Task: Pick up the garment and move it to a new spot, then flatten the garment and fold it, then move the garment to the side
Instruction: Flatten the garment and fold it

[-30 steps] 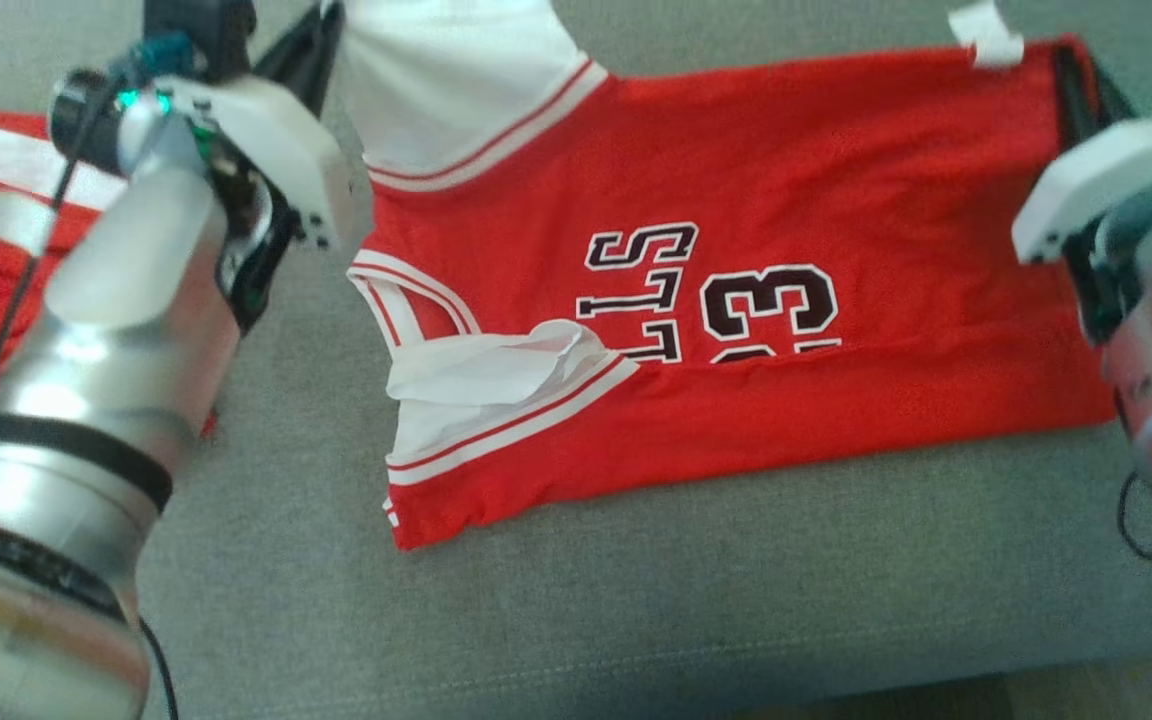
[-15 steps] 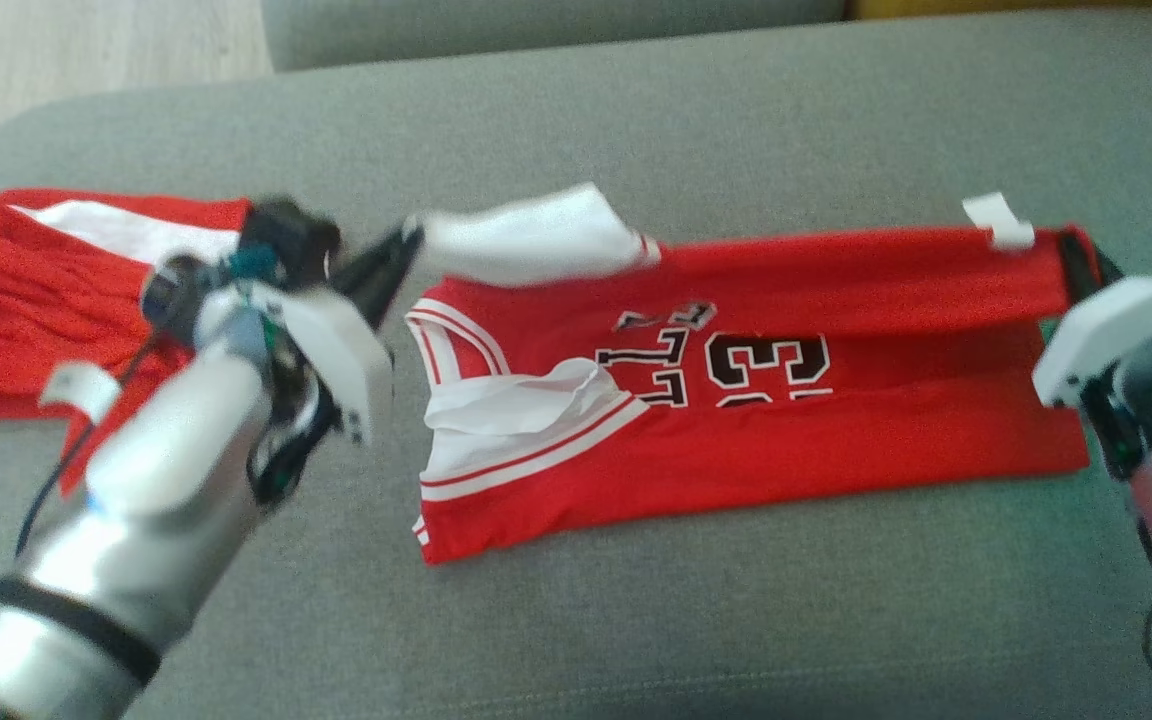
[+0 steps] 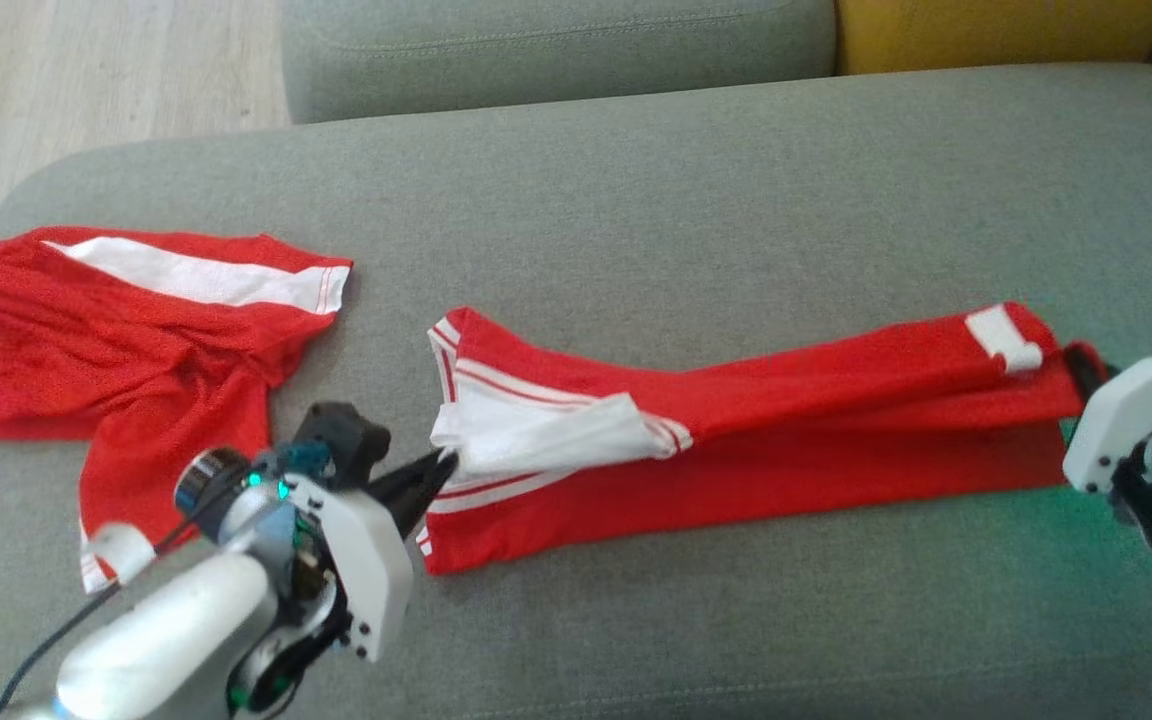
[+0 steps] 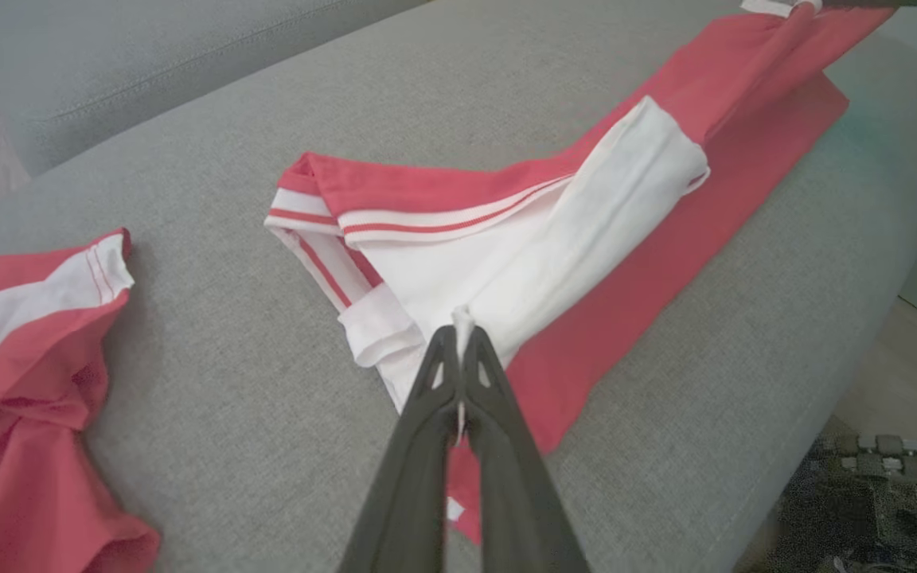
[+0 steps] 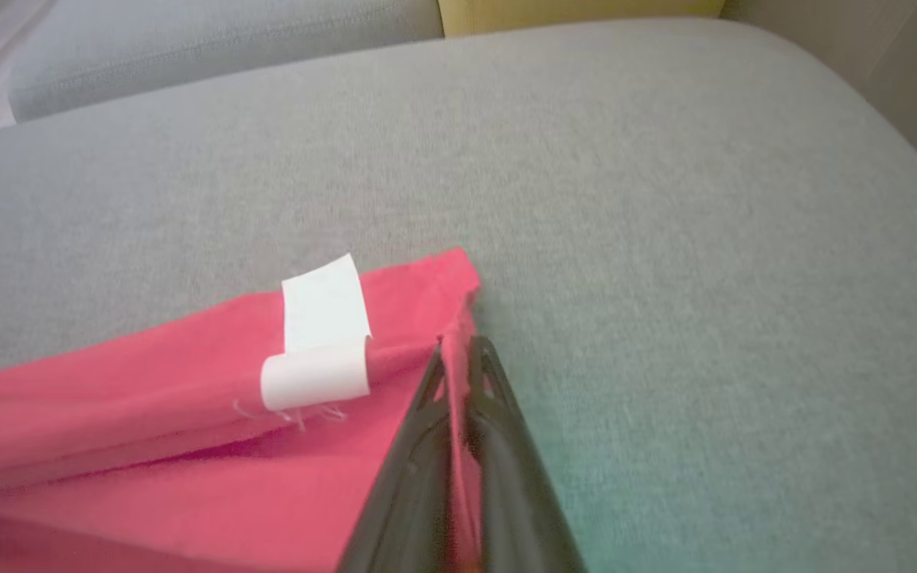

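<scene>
Left end effector [image 3: 444, 464] pinching jersey [image 3: 816, 420], folded lengthwise

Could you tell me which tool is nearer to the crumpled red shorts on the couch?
Left. The left tool pinches the white edge of the jersey, just beside the shorts; the right tool grips the jersey's opposite end, much farther off.

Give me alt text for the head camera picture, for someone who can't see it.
A red jersey, folded into a long strip, stretches across a grey sofa. The left gripper is shut on white fabric at one end and the right gripper is shut on the red corner at the other. A second red garment lies crumpled to the left, apart from it.
</scene>
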Controlling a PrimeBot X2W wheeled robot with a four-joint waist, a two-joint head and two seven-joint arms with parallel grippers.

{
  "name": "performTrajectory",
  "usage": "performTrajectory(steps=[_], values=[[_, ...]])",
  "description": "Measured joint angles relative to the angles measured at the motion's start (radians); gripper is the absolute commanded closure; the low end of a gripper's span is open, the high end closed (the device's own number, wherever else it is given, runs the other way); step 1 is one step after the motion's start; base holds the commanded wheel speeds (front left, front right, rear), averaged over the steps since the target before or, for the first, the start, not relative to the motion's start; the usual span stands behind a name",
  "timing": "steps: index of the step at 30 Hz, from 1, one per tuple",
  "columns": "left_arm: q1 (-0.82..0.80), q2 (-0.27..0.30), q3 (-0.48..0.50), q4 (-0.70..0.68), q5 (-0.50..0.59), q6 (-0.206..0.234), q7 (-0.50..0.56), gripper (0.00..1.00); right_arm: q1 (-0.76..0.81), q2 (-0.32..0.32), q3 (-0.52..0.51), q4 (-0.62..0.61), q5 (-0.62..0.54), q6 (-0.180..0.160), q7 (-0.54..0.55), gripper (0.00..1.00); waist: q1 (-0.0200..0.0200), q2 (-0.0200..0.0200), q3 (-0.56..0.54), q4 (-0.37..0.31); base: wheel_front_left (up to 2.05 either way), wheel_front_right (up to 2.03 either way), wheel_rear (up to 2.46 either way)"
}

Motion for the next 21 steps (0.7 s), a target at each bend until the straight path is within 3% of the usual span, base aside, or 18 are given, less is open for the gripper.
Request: performTrajectory(steps=[6, 17, 18, 19, 21], values=[[0.021, 0.008, -0.025, -0.037, 0.000, 0.027, 0.020, 1.00, 0.063, -0.022, -0.007, -0.088, 0.001, 0.000, 0.089, 1.00, 0.0000, 0.0000, 0.003, -0.010, 0.00, 0.00, 0.00], [0.039, 0.004, -0.063, -0.023, 0.000, 0.026, 0.064, 1.00, 0.154, -0.022, -0.076, -0.189, -0.070, 0.000, 0.183, 1.00, 0.0000, 0.0000, 0.013, -0.016, 0.00, 0.00, 0.00], [0.039, 0.001, -0.064, -0.019, 0.000, 0.026, 0.069, 1.00, 0.161, -0.021, -0.083, -0.195, -0.081, 0.000, 0.185, 0.24, 0.0000, 0.0000, 0.012, -0.016, 0.00, 0.00, 0.00], [0.039, 0.000, -0.067, -0.016, 0.000, 0.026, 0.072, 0.68, 0.169, -0.019, -0.096, -0.202, -0.088, 0.000, 0.194, 0.00, 0.0000, 0.0000, 0.011, -0.016, 0.00, 0.00, 0.00], [0.042, -0.004, -0.069, -0.011, 0.000, 0.030, 0.068, 0.00, 0.177, -0.015, -0.123, -0.216, -0.098, 0.000, 0.199, 0.00, 0.0000, 0.0000, 0.008, -0.016, 0.00, 0.00, 0.00]])
